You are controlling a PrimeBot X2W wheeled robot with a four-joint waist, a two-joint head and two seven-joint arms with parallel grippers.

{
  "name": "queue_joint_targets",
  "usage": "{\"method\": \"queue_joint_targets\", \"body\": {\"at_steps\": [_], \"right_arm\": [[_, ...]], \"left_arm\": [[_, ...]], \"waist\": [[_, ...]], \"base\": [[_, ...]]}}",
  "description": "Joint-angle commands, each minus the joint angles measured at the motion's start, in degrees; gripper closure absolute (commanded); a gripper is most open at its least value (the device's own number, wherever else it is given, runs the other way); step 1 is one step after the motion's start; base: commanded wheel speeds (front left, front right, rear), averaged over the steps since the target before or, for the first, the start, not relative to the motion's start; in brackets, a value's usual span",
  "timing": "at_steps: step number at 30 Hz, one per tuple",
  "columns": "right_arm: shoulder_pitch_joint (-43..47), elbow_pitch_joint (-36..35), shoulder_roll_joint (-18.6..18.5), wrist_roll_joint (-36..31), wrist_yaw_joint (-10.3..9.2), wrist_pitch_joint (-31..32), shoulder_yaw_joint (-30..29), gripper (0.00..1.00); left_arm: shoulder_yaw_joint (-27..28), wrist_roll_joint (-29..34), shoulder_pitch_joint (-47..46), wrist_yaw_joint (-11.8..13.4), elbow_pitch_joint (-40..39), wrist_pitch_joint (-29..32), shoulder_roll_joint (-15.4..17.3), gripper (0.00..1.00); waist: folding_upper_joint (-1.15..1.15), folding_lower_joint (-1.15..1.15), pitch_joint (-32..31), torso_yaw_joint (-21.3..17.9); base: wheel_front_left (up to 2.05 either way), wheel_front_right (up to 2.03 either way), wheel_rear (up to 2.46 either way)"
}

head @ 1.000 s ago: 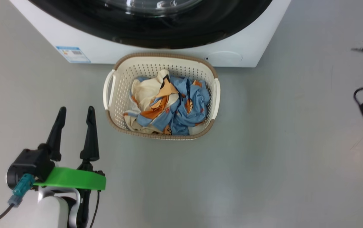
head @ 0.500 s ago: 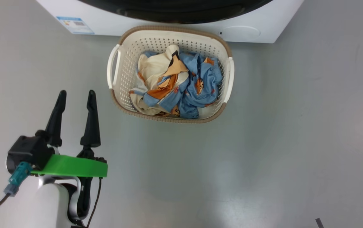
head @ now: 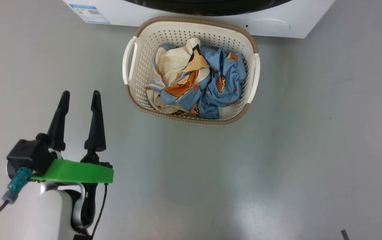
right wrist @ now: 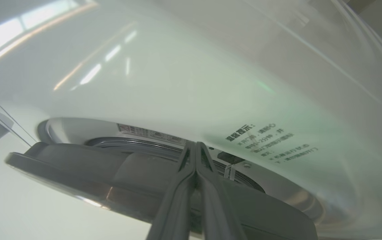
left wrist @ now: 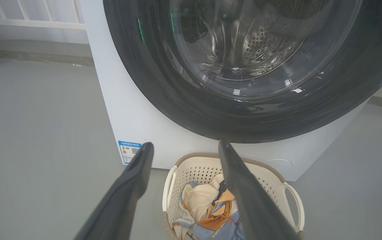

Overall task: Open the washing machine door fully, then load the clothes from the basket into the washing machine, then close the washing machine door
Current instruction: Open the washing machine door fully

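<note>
Left gripper wide open, empty, at 8 o'clock of basket, well apart; clothes heaped in basket; basket on floor, washer just beyond at 12; right gripper fingers pressed together, holding nothing, tips at door edge; contact unclear.

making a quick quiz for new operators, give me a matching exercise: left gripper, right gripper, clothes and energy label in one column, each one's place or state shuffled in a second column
Column 1
1. left gripper
2. right gripper
3. clothes
4. energy label

Column 2
A. heaped in the basket
B. fingers shut, tips by the rim of the washing machine door
C. stuck low on the front of the washing machine
D. open, over the floor beside the basket

Pairs: 1-D, 2-B, 3-A, 4-C
</note>
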Motion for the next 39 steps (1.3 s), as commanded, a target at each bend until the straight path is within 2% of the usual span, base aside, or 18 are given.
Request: {"method": "queue_joint_targets", "body": {"at_steps": [1,11,19,30,39], "right_arm": [[-1.28,-0.66,0.72,0.49,0.09,0.91,0.55,1.00],[-3.72,1.81,0.64,0.66,0.09,6.05,2.71,1.00],[-1.82,2.16,1.31,1.30,0.09,9.43,4.37,1.00],[9.93,0.15,2.25,2.39,0.09,11.87,7.16,1.00],[22.07,-3.38,3.45,5.25,0.09,14.08,8.05,1.00]], "left_arm": [[1.69,-0.73,-0.72,-0.14,-1.18,-0.37,1.17,0.00],[2.02,-2.31,-0.18,-0.14,-0.66,-0.37,1.17,0.00],[2.12,-2.31,0.70,-0.14,0.45,-0.37,1.16,0.00],[2.18,-1.29,4.77,-0.05,2.78,-0.37,1.16,0.00],[1.68,-0.14,9.85,-0.06,5.14,-0.37,1.16,0.00]], "waist": [[0.00,0.00,0.22,0.44],[0.00,0.00,-0.02,2.07],[0.00,0.00,-2.88,2.28],[0.00,0.00,-12.68,2.22],[0.00,0.00,-21.55,3.72]], "base": [[0.00,0.00,0.00],[0.00,0.00,0.00],[0.00,0.00,0.00],[0.00,0.00,0.00],[0.00,0.00,0.00]]}}
